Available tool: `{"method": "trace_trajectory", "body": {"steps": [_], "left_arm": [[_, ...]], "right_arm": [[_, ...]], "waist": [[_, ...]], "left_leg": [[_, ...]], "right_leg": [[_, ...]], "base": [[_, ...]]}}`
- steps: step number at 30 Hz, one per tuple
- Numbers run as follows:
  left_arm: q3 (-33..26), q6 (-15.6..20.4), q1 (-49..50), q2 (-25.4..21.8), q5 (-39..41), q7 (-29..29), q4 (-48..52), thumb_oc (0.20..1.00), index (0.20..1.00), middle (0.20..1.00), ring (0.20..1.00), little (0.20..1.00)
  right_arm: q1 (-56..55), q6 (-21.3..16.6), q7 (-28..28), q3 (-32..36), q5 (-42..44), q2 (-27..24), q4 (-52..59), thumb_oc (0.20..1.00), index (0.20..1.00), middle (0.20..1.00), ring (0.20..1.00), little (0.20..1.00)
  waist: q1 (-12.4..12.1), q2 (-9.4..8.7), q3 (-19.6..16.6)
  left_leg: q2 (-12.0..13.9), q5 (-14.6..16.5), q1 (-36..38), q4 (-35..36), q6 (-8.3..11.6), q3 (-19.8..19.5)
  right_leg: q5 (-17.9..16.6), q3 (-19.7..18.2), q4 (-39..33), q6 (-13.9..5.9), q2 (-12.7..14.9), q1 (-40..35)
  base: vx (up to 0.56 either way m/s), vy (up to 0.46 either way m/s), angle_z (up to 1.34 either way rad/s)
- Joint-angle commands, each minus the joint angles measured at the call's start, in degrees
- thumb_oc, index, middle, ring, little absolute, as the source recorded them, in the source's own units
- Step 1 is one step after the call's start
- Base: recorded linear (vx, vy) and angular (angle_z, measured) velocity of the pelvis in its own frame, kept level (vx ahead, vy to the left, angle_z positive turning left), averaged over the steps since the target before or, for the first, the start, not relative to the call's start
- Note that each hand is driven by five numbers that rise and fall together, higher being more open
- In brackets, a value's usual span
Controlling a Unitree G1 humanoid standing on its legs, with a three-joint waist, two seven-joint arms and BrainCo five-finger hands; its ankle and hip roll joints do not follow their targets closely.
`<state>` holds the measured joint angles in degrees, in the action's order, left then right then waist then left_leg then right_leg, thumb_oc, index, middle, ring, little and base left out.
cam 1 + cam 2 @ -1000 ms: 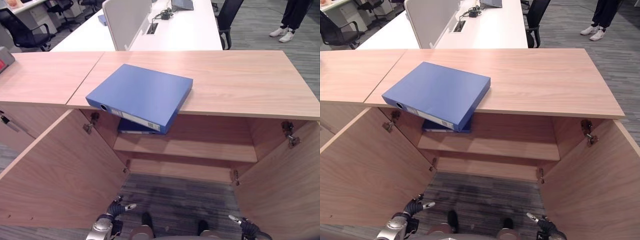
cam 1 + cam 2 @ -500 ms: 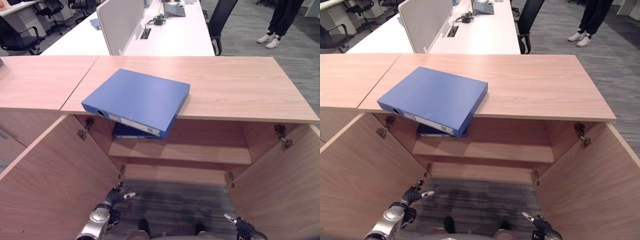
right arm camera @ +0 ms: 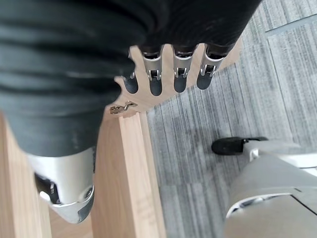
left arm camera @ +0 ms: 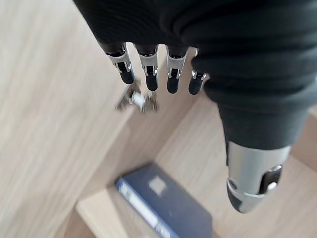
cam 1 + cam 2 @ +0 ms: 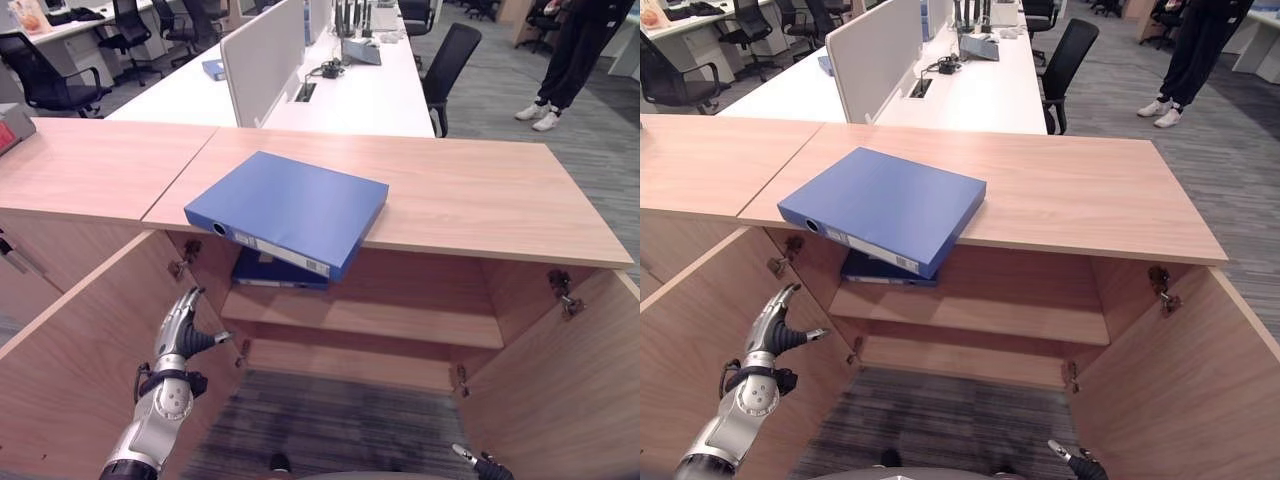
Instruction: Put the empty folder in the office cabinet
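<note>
A blue ring-binder folder [image 5: 290,207] lies flat on the cabinet's wooden top [image 5: 470,195], one corner jutting past the front edge. A second, darker blue folder [image 5: 272,272] rests on the upper shelf [image 5: 400,318] inside, also seen in the left wrist view [image 4: 166,203]. My left hand [image 5: 181,334] is raised in front of the open left door, fingers straight and holding nothing, below and left of the top folder. My right hand [image 5: 1076,462] hangs low near the floor by the right door, its fingers [image 3: 155,77] straight and empty.
Both cabinet doors stand wide open, the left door [image 5: 80,350] and the right door [image 5: 560,390], flanking the opening. Behind the cabinet is a white desk [image 5: 370,85] with a divider panel and office chairs [image 5: 447,55]. A person [image 5: 570,45] stands at the far right.
My left hand has risen from the bottom edge to beside the left door, fingers straightened. The camera has tilted up. The folders and right hand have stayed put.
</note>
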<state>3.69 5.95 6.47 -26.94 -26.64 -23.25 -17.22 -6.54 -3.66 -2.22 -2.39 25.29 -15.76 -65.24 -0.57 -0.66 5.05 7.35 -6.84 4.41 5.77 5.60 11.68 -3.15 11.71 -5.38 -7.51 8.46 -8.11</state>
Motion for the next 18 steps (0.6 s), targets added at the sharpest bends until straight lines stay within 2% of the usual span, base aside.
{"method": "trace_trajectory", "body": {"steps": [1, 4, 10, 14, 18], "left_arm": [[-2.9, 1.9, -3.2, -0.2, -3.5, -4.2, 5.5, 1.0, 1.0, 1.0, 1.0, 1.0], [-3.9, 1.8, -3.3, -1.2, -6.7, -7.0, 9.9, 1.0, 1.0, 1.0, 1.0, 1.0], [-3.9, 2.7, -5.6, -4.3, -9.8, -7.5, 14.3, 1.0, 1.0, 1.0, 1.0, 1.0], [-2.1, 3.0, -10.7, -10.3, -14.5, -6.9, 17.6, 1.0, 1.0, 1.0, 1.0, 1.0], [0.0, 3.1, -14.1, -13.0, -15.4, -6.4, 16.9, 1.0, 1.0, 1.0, 1.0, 1.0]], "right_arm": [[4.0, -1.6, -0.6, -0.8, -1.3, 1.4, -0.6, 1.0, 1.0, 1.0, 1.0, 1.0], [4.0, -1.7, -1.0, -1.4, -0.9, 1.9, -1.1, 1.0, 1.0, 1.0, 1.0, 1.0], [4.1, -1.7, -0.6, -1.7, -0.2, 2.1, -1.2, 1.0, 1.0, 1.0, 1.0, 1.0], [4.1, -2.0, 0.2, -2.6, -0.1, 1.5, -1.1, 1.0, 1.0, 1.0, 1.0, 1.0], [4.4, -2.1, 0.6, -3.3, -0.6, 0.9, -1.3, 1.0, 1.0, 1.0, 1.0, 1.0]], "waist": [[-1.0, -0.44, 3.4], [-1.3, -0.41, 3.3], [-1.2, -0.28, 3.5], [-0.5, 0.56, 3.3], [0.1, 1.06, 3.2]], "left_leg": [[-2.2, 8.4, 4.4, -0.8, 0.76, -1.5], [-2.2, 8.6, 4.7, -0.8, 0.84, -1.8], [-2.1, 8.6, 4.8, -0.8, 1.04, -1.9], [-2.0, 8.6, 5.0, -0.8, 1.3, -1.7], [-2.0, 8.6, 5.2, -0.8, 1.33, -1.4]], "right_leg": [[5.1, 0.3, 1.2, -2.74, 0.6, -1.7], [5.3, 0.6, 1.1, -2.72, 0.6, -2.1], [5.4, 0.7, 1.1, -2.7, 0.5, -2.3], [5.4, 0.6, 1.1, -2.87, 0.4, -2.3], [5.2, 0.5, 1.1, -2.99, 0.4, -2.1]], "base": [[0.0, 0.0, 0.0], [0.03, -0.036, 0.0], [0.0, 0.0, 0.0], [0.0, 0.0, 0.0], [0.0, 0.0, -0.01]]}}
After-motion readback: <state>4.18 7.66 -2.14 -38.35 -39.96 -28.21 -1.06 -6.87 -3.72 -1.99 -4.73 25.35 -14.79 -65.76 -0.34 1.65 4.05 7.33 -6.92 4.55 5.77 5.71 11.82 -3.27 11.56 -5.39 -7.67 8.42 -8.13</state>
